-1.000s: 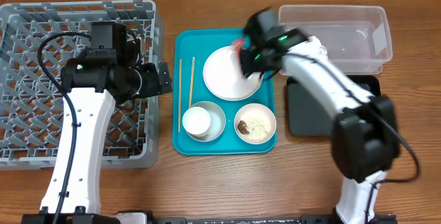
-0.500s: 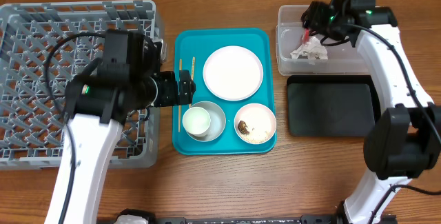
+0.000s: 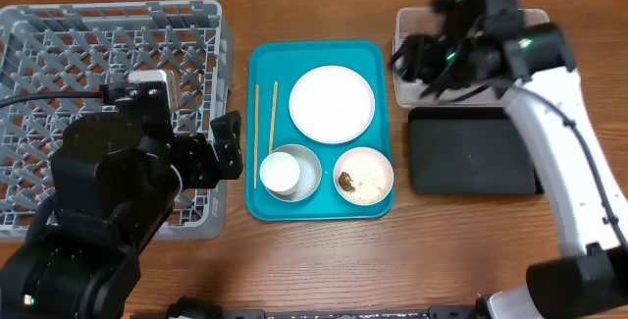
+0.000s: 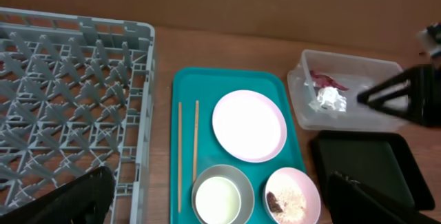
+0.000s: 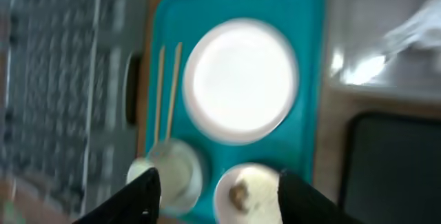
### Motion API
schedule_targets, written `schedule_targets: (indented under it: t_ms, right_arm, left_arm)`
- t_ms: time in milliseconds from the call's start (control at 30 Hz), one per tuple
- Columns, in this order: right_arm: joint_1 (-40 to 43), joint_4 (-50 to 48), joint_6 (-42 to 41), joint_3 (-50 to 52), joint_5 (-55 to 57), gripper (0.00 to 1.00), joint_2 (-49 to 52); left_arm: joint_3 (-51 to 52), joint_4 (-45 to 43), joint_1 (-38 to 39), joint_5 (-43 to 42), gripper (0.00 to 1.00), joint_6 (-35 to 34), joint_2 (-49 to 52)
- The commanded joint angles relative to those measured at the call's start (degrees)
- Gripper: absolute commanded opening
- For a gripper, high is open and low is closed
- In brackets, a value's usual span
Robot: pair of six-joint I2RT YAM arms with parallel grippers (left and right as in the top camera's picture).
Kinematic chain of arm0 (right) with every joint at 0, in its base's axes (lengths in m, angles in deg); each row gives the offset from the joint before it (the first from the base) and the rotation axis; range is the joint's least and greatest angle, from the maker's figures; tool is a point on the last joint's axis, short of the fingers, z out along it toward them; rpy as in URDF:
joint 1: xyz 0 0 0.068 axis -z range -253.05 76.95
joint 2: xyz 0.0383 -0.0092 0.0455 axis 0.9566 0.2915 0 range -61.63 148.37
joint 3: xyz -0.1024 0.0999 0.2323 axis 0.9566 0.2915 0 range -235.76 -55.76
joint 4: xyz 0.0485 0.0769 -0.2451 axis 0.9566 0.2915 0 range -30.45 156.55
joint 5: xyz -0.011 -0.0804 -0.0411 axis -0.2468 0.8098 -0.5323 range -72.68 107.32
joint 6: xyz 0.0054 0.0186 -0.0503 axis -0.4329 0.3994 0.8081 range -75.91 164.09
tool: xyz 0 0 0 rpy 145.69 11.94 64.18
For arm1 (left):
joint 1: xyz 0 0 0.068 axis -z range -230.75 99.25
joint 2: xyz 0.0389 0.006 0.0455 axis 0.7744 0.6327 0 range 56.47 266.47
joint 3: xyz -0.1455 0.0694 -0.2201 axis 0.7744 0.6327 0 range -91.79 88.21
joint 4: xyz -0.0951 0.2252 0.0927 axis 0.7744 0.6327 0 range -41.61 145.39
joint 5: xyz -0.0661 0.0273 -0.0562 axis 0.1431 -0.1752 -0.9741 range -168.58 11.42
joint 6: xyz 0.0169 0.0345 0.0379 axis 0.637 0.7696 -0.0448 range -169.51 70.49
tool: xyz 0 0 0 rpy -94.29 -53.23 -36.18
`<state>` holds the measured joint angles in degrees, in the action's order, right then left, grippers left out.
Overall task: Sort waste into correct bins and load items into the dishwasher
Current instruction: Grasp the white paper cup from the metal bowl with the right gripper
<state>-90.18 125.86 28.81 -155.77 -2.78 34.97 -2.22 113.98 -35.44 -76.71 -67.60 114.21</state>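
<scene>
On the teal tray [image 3: 378, 59] lie a white plate [image 3: 332, 103], two chopsticks [image 3: 265, 128], a white cup [image 3: 279, 173] inside a grey metal bowl [image 3: 310, 161], and a small white bowl [image 3: 364, 175] holding a brown lump [image 3: 346, 179] and rice grains. The clear tub [image 4: 348, 93] holds the red wrapper [image 4: 327, 79] and the paper wad [image 4: 329, 98]. My right gripper [image 3: 420, 64], blurred, hovers open and empty over the tub's left end. My left gripper [image 3: 232, 146] hangs wide open and empty by the right wall of the dish rack [image 3: 108, 113], high above the tray.
The black tray [image 3: 471, 150] lies just in front of the clear tub, right of the teal tray. The wooden table [image 3: 412, 260] runs along the front. My right arm covers much of the tub in the overhead view.
My right gripper carried the wrapper from the plate to the clear tub, opened, and now swings back left. My left arm pulled back and rose.
</scene>
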Motion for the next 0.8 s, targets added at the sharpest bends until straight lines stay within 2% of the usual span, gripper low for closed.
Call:
schedule_targets:
  t_ms: [0, 133, 300, 400, 567, 767]
  right_arm:
    - [-6.4, 0.0, 0.7, 3.9, 0.5, 0.52, 1.9]
    - [-15.0, -6.3, 0.2, 11.3, 1.2, 0.52, 2.6]
    - [-21.6, -16.9, -3.3, 19.9, 6.0, 0.48, 2.6]
    - [-23.1, -22.3, -4.1, 23.4, 8.7, 0.48, 2.6]
    - [-23.4, -30.8, -4.3, 27.8, 5.5, 0.48, 2.7]
    - [-24.1, -34.2, -4.7, 28.4, 2.9, 0.45, 6.2]
  left_arm:
    - [-0.3, 0.5, 0.2, 1.4, 1.00, -0.8, 1.3]
    - [-0.3, 1.7, 0.2, 1.3, 1.00, -0.8, 1.3]
    - [-0.4, 1.8, 0.0, 4.3, 1.00, -0.8, 0.6]
    - [-0.4, 2.8, 0.0, 4.3, 1.00, -0.9, 0.7]
    - [-0.4, 4.7, 0.0, 4.0, 1.00, -2.7, 1.2]
    - [-0.4, 5.1, 0.0, 2.4, 1.00, -2.8, 2.7]
